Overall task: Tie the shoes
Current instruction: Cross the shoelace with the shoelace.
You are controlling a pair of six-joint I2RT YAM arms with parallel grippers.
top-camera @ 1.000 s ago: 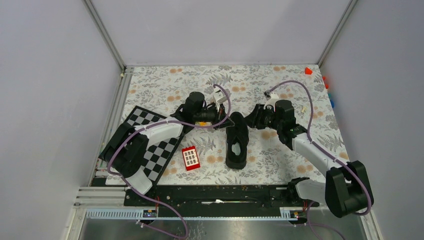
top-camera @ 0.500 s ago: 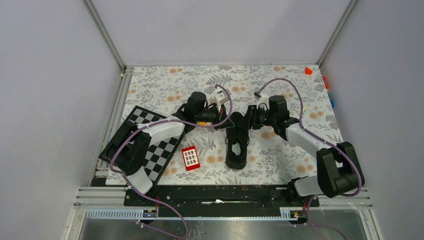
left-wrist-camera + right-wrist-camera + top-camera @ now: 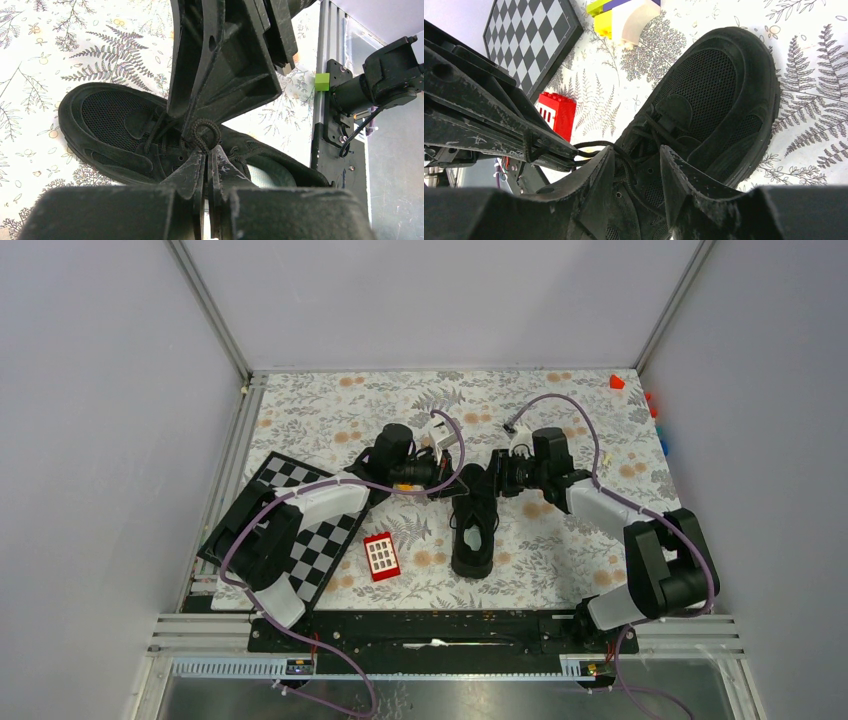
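Observation:
The black sneaker [image 3: 474,530] lies mid-table, toe away from the arms, pale insole showing; it also shows in the left wrist view [image 3: 115,130] and the right wrist view [image 3: 719,95]. My left gripper [image 3: 446,484] is at the shoe's left side and is shut on a black lace loop [image 3: 206,133], its tips [image 3: 208,152] pinched together. My right gripper [image 3: 498,480] is at the shoe's right side. Its jaws are open [image 3: 636,156] and straddle the laces over the tongue. A lace strand [image 3: 594,146] runs from the left gripper across the right gripper's left finger.
A red block [image 3: 381,556] lies left of the shoe beside a checkerboard [image 3: 300,530]. Yellow and white blocks [image 3: 624,20] sit left of the toe. A red piece [image 3: 617,382] is at the back right corner. A green block [image 3: 322,81] sits near the arm rail.
My right arm has swung left and brought its open gripper onto the shoe's laces. My left gripper has stayed put, holding the lace.

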